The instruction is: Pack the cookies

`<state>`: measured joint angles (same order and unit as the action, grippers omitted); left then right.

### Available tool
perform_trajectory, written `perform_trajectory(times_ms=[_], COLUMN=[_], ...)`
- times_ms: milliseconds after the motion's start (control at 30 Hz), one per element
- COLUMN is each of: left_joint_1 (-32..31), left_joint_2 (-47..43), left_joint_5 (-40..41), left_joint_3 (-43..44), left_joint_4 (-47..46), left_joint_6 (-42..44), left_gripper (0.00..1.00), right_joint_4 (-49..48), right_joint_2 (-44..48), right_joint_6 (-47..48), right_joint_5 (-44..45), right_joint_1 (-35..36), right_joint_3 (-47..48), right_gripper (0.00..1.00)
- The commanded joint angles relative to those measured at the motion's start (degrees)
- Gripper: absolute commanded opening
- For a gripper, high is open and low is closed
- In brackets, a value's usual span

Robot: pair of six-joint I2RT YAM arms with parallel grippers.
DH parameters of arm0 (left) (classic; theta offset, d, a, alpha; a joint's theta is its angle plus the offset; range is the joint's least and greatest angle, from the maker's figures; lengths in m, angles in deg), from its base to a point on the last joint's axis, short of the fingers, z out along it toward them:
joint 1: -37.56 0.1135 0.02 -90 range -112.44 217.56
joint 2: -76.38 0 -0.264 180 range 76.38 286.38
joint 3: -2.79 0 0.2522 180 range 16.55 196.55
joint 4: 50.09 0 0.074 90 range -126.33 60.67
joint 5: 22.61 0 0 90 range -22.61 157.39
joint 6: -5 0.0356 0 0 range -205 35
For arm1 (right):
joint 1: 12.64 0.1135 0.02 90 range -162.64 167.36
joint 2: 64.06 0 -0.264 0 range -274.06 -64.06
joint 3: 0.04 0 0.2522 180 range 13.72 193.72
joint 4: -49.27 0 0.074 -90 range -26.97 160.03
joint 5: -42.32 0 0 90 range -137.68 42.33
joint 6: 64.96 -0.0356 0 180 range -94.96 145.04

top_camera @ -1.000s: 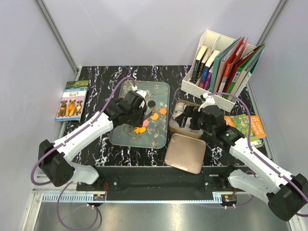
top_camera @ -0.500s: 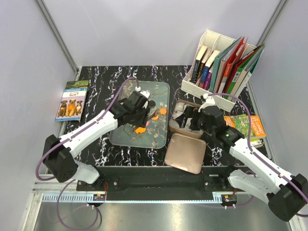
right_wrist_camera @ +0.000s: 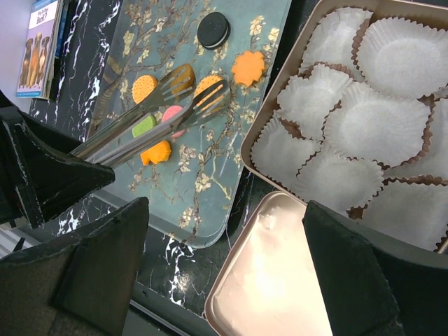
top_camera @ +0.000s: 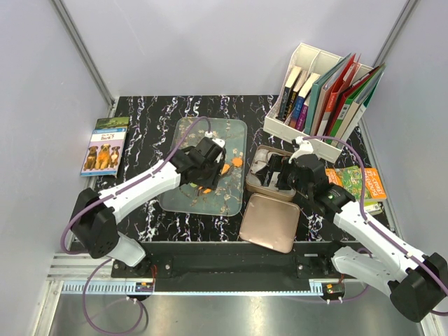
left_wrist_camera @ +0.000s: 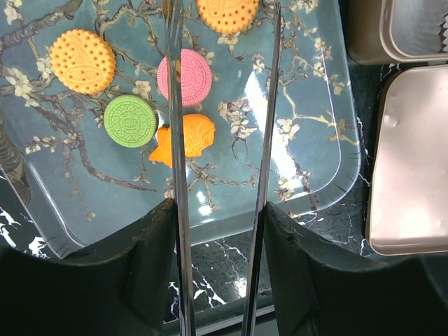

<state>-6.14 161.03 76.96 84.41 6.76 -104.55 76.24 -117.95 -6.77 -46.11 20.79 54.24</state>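
The cookies lie on a glass tray (left_wrist_camera: 308,140): an orange round one (left_wrist_camera: 82,61), a pink one (left_wrist_camera: 190,77), a green one (left_wrist_camera: 130,120), an orange fish-shaped one (left_wrist_camera: 192,136) and another orange one (left_wrist_camera: 227,14). The right wrist view also shows a black cookie (right_wrist_camera: 213,29) and an orange flower-shaped one (right_wrist_camera: 248,68). My left gripper (left_wrist_camera: 217,217) is shut on metal tongs (left_wrist_camera: 176,140), whose arms stand apart and empty above the pink cookie. My right gripper (right_wrist_camera: 224,231) is open and empty, above the tin (right_wrist_camera: 280,98) and its lid (right_wrist_camera: 280,280).
The tin holds several white paper cups (right_wrist_camera: 364,119). A white book organizer (top_camera: 329,91) stands at the back right. One book (top_camera: 105,145) lies at the far left and another (top_camera: 364,183) at the right.
My left gripper has moved down over the tray with the tongs. The right arm has not moved.
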Motion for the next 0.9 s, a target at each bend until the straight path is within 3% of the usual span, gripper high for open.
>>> perform_trajectory(times_ms=[0,100,267,667,867], left_joint_1=[-0.59,-0.77,-0.77,-1.74,-4.28], left_joint_2=[0.61,1.05,0.61,-5.27,-1.6], left_joint_5=[2.3,2.74,3.44,7.4,4.24], left_joint_3=[-0.18,-0.53,-0.44,9.04,19.4], left_joint_4=[-2.49,-2.48,-2.22,4.8,5.07], left_joint_6=[-0.05,-0.22,-0.31,1.09,1.88], left_gripper=[0.52,0.47,0.3,0.28,0.25], right_joint_4=[-0.38,-0.38,-0.38,0.41,2.08], right_joint_2=[0.98,0.8,1.07,1.94,3.79], right_joint_6=[0.52,0.61,0.61,0.79,1.05], right_joint_5=[1.34,1.34,1.43,1.16,3.0], right_joint_1=[0.23,0.23,0.23,0.23,0.23], right_joint_3=[-0.08,-0.17,-0.17,1.85,3.87], right_gripper=[1.0,1.0,1.0,1.0,1.0])
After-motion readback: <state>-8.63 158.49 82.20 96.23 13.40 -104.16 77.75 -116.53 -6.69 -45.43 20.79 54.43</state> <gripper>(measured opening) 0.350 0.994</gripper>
